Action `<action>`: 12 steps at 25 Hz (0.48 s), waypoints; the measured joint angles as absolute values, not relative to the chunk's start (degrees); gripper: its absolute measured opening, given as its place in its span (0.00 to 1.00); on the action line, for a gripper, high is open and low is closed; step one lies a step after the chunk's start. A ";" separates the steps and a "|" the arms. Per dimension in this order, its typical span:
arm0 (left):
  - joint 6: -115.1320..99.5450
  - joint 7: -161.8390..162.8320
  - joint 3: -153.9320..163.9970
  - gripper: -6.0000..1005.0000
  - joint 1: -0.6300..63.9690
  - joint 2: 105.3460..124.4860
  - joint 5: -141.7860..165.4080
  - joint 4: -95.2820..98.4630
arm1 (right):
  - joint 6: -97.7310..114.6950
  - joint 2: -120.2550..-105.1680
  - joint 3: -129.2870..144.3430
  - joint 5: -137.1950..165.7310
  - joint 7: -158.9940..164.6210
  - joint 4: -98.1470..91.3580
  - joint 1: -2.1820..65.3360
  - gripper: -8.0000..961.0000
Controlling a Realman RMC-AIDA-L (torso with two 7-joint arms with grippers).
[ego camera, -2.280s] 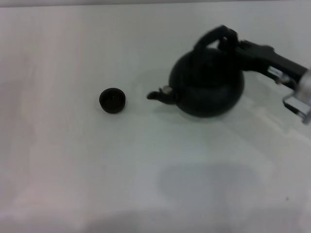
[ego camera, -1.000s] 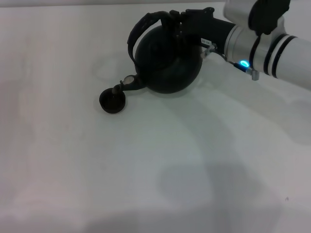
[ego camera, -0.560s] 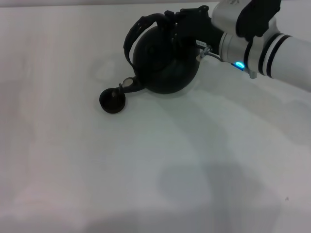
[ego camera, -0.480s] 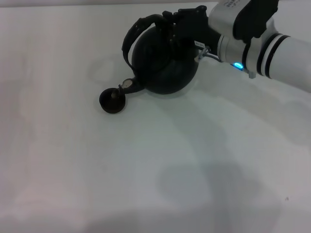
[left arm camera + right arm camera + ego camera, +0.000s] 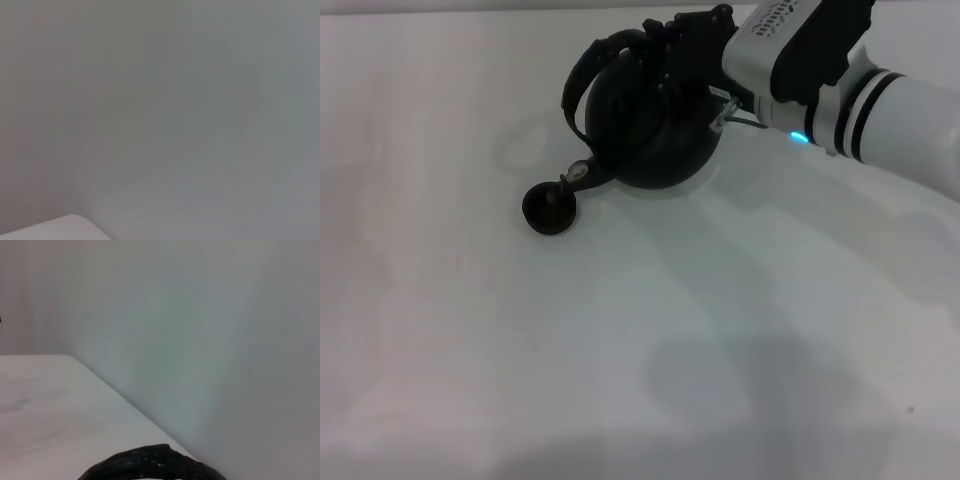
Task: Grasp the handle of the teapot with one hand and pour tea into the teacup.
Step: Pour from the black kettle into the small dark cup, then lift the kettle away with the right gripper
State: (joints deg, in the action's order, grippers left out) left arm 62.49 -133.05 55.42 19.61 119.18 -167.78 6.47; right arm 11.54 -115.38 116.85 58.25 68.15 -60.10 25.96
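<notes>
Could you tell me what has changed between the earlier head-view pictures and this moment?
The right hand, gripping the black arched handle, carried the round matte black teapot toward the robot's left and tipped it, so its metal-tipped spout now hangs over the small dark teacup. The teacup stayed where it was on the white table, and the handle grip held.

A plain white desk (image 5: 620, 340) carries the scene. The small dark teacup (image 5: 548, 208) sits directly on it, at about ten o'clock from the desk's middle.
</notes>
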 joint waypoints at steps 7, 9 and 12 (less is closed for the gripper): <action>62.49 -133.06 54.13 0.87 19.60 119.18 -167.78 6.41 | 11.37 -115.40 117.24 58.28 66.38 -61.37 25.81 0.22; 62.49 -133.06 54.13 0.87 19.60 119.18 -167.78 6.41 | 11.36 -115.40 117.35 58.28 65.77 -61.59 25.74 0.22; 62.49 -133.06 54.14 0.87 19.60 119.18 -167.78 6.42 | 11.34 -115.40 117.51 58.28 65.01 -62.10 25.66 0.22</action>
State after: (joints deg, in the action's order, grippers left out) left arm 62.49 -133.07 54.14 19.60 119.18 -167.78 6.42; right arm 11.34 -115.40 117.51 58.28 65.01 -62.10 25.66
